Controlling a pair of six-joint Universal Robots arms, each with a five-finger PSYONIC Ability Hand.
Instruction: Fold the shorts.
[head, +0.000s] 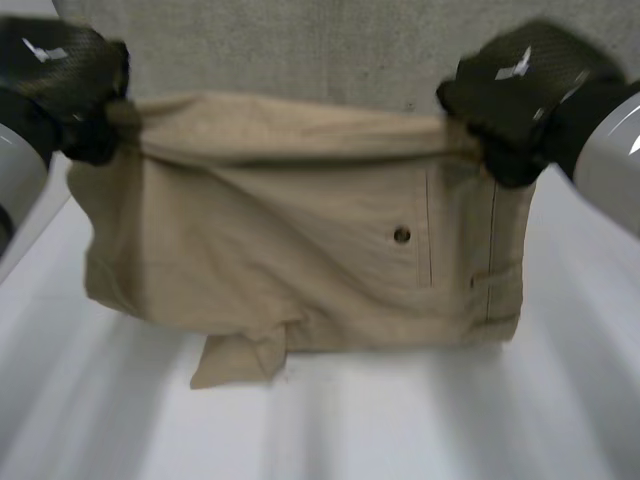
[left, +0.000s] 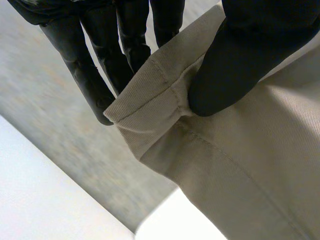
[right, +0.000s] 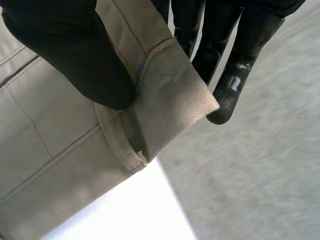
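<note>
Hanging between the two hands in the head view, the shorts (head: 300, 250) stretch crosswise, long axis running from left hand (head: 70, 90) to right hand (head: 520, 95), lower edge down at the table (head: 420, 420). Left wrist view: thumb (left: 225, 75) and fingers (left: 95, 75) pinch one hemmed corner. Right wrist view: thumb (right: 75, 55) pins the other corner against the fingers (right: 230, 90). Both hands sit level, so the fold likely needs them moving together.

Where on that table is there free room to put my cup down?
The white table is bare on the robot's side of the shorts' lower edge, and in strips beside both ends. The shorts' top corners are crowded: the left hand and right hand each pinch one there.
</note>
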